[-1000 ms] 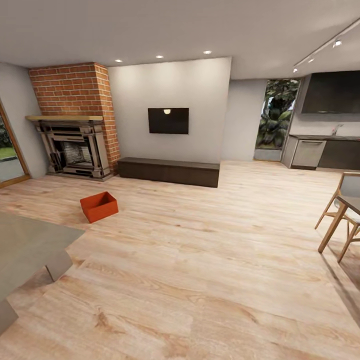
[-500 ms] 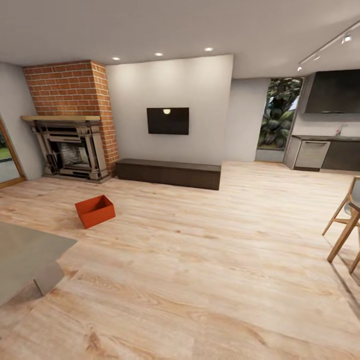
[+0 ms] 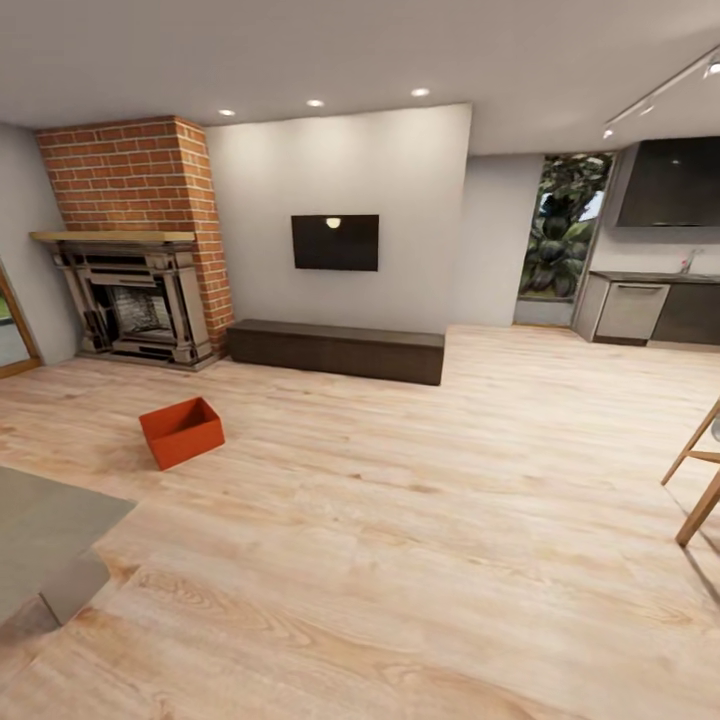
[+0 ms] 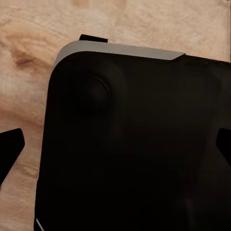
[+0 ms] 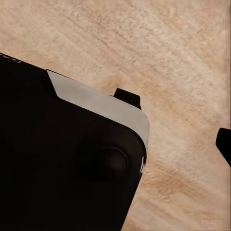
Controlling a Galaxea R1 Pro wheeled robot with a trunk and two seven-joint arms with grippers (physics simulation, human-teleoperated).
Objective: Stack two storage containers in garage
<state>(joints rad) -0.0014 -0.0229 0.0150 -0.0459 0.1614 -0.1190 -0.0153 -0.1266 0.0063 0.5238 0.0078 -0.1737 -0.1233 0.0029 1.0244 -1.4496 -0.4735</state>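
Open room: wide bare wood-plank floor [image 3: 420,560] lies ahead of me, running to the far wall and on toward the kitchen units [image 3: 655,310] at the far right.
Edges: a grey slab-like surface [image 3: 45,525] juts in at my near left; wooden chair legs [image 3: 700,490] stand at the right border; a low dark bench [image 3: 335,348] runs along the far wall under the wall screen [image 3: 335,242]; the brick fireplace [image 3: 135,250] fills the far left corner.
Change: my whole view has moved forward since a second ago, so the fireplace and container sit further left and the chair has nearly slid out at the right; this is my camera moving, not the things.
Storage container: one orange-red storage container [image 3: 182,431] sits on the planks in the living room, in front of the fireplace and left of the bench, well apart from both.
My grippers: both wrist views show dark robot body over wood planks, with black finger tips at the borders; I cannot tell how far either is open or whether it holds anything.
Container to grippers: well ahead and to my left, far from both.
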